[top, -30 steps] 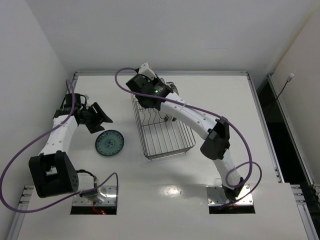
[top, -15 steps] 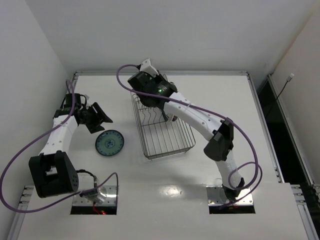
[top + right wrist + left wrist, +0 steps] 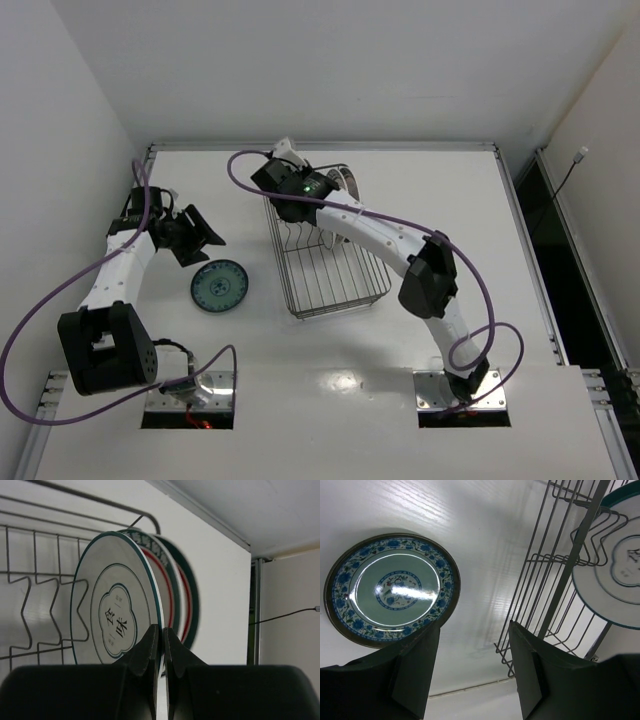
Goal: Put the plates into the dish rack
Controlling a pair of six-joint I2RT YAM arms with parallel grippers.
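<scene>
Right gripper (image 3: 161, 630): clenched on the teal-rimmed plate (image 3: 112, 615), upright in the dish rack (image 3: 330, 280).
Left gripper (image 3: 472, 630): released, over the patterned plate (image 3: 390, 587) (outside the rack).
My move: I seat the rim fully, then let go.

One camera looks down from above and behind me over the whole worktop (image 3: 450, 200). Both wrist cameras sit close; all views share the dish rack (image 3: 330, 280).

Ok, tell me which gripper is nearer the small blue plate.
Left. The left gripper hovers beyond the small plate; the right gripper is at the dish rack's far end, shut on a white plate.
</scene>
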